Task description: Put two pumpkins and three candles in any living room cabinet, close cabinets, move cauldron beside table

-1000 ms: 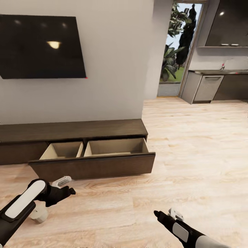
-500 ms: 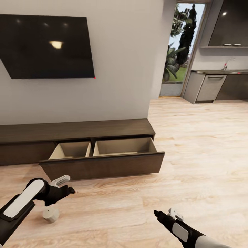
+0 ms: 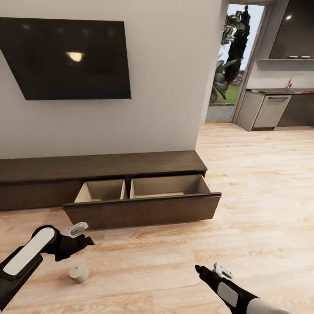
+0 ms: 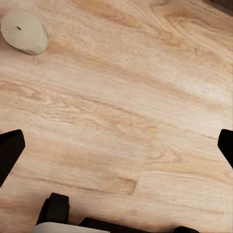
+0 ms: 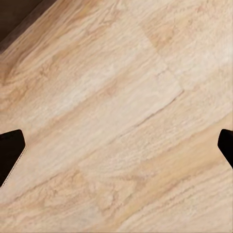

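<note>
Cabinet (image 3: 144, 205) drawer gapes mid-frame, looks empty; one candle (image 3: 79, 272) lies on the floor lower left. Left gripper (image 3: 83, 233) and right gripper (image 3: 208, 268) spread wide, holding nothing. Plenty left.

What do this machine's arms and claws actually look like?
Both arms are black with glossy white oval panels on top. The left claw and right claw each have two black fingers. No loose cables or markings show.

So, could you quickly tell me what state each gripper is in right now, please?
Left gripper: open, holding nothing; the candle lies on the floor below it.
Right gripper: open, holding nothing, above bare floor.
</note>
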### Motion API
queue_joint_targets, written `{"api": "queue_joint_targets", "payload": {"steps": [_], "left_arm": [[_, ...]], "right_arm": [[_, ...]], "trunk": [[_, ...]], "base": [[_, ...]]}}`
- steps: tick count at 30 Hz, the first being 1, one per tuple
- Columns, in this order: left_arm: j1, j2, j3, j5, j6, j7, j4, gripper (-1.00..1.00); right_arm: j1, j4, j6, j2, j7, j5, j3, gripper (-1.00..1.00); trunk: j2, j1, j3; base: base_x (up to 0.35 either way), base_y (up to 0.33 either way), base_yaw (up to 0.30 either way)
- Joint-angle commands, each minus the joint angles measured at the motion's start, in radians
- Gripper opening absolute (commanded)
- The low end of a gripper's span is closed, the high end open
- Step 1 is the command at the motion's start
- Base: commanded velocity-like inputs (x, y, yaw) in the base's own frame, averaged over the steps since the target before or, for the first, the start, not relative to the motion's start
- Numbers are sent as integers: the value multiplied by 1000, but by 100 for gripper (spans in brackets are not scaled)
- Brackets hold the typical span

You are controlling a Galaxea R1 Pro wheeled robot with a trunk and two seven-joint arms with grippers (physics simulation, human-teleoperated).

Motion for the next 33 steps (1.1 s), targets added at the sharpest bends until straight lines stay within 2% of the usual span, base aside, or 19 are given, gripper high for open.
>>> {"api": "queue_joint_targets", "payload": {"steps": [1,5,8,9,11,14,15,16,19,21,25,29,31,33], "left_arm": [[-1,1,-2,10,-2,10,-1,100],[-1,5,-1,8,-2,9,0,100],[-1,7,1,7,-3,7,4,100],[-1,7,4,6,-4,8,5,100],[-1,7,8,6,-5,9,16,100],[-1,6,15,5,-7,11,50,100],[-1,5,17,5,-8,11,67,100],[-1,3,19,4,-10,11,99,100],[-1,1,28,4,-12,9,173,100],[-1,0,33,3,-12,7,201,100],[-1,-5,36,3,-14,7,233,100],[-1,-8,29,-6,-52,-6,349,100],[-1,-8,26,-41,-86,-55,382,100],[-1,-7,24,-116,-122,-141,406,100]], "right_arm": [[-1,-1,-4,0,2,-11,7,100],[-1,-6,-4,-2,0,-10,20,100],[-1,-11,6,0,-45,-10,78,100],[-4,-27,21,2,-91,-10,99,100],[-13,-86,57,3,-174,-9,114,100],[-39,-267,113,3,-354,-1,121,100],[-46,-333,129,3,-426,9,121,100],[-52,-409,154,3,-526,32,119,100],[-67,-485,220,4,-661,67,114,100],[-79,-504,249,8,-702,77,111,100],[-96,-512,270,31,-721,80,111,100],[-103,-513,293,58,-725,81,110,100],[-104,-514,300,66,-724,82,110,100],[-106,-514,303,69,-724,82,110,100]], "trunk": [[0,0,-1],[0,0,-1],[0,0,-1],[0,0,-1],[0,0,-1],[0,0,-1],[0,0,-1],[0,0,-1],[0,0,-1],[0,0,-1],[0,0,-1],[0,0,-1],[0,0,-1],[0,0,-1]], "base": [[164,280,0],[221,257,0],[269,209,0],[297,157,0],[310,95,0],[324,32,0],[328,12,0],[323,6,0],[307,3,0],[304,1,0],[121,0,0],[18,0,0],[4,0,0],[2,0,0]]}}
